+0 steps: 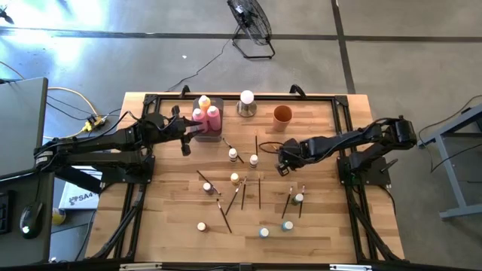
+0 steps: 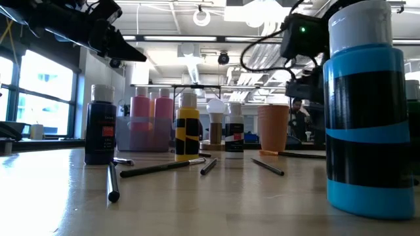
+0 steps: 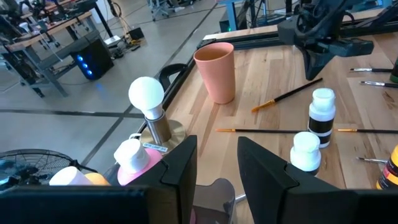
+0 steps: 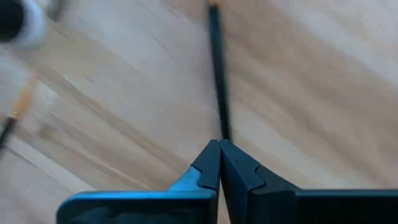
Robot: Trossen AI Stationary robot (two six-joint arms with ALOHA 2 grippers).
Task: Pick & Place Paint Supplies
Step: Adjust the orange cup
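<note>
The right gripper (image 1: pixel 284 167) sits low over the middle of the wooden table (image 1: pixel 331 226), right of centre; in the right wrist view its fingers (image 4: pixel 208 163) are pressed together on nothing, above a thin dark paintbrush (image 4: pixel 217 74), whose long axis runs straight away from the fingertips across the boards; which end is the bristle I cannot tell.

The left gripper (image 1: pixel 185 138) hangs by the grey tray (image 1: pixel 218 138) at the table's far left; its fingers (image 3: pixel 183 165) stand spread apart with nothing between them; just below it in the left wrist view is a pink bottle (image 3: pixel 132 160) with a white cap, beside the white ball (image 3: pixel 147 94) on its metal base; the orange cup (image 3: pixel 216 71) stands farther along the far edge.

Two pink bottles (image 1: pixel 212 119) and a yellow-orange one (image 1: pixel 203 102) stand upright in the tray.

Small white-capped bottles stand scattered: one (image 1: pixel 233 154) near the table's centre, another (image 1: pixel 254 159) just right of it, others toward the near edge (image 1: pixel 202 226).

Loose paintbrushes lie flat among them; one (image 1: pixel 259 192) runs near-to-far, another (image 1: pixel 224 216) lies on a diagonal; in the left wrist view a brush (image 3: pixel 289 95) with an orange tip points toward the cup.
</note>
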